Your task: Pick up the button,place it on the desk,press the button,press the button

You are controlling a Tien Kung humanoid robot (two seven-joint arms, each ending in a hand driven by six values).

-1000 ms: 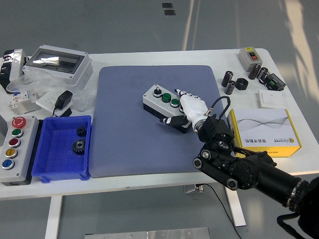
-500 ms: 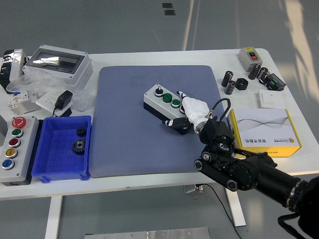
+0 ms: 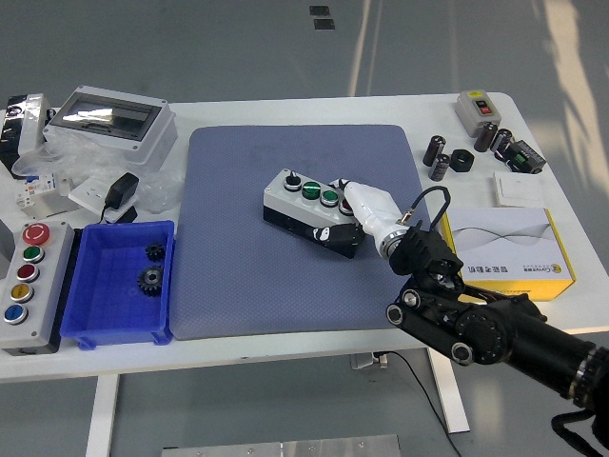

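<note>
The right hand [image 3: 354, 205], fingers closed on the button box [image 3: 309, 208], has carried it leftward and a little nearer over the last second. The box now lies flat on the blue mat [image 3: 238, 276], so placing looks nearly done; letting go and pressing remain. Open mat lies all round it. Beyond the mat's right side, the yellow carton [image 3: 509, 252] and the black cylinders [image 3: 439, 156] stand well apart on the worktop [image 3: 285, 347].

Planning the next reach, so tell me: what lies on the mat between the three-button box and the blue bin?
Nothing: in the head view only bare blue-grey mat separates the button box, held by the right hand, from the blue bin.
</note>
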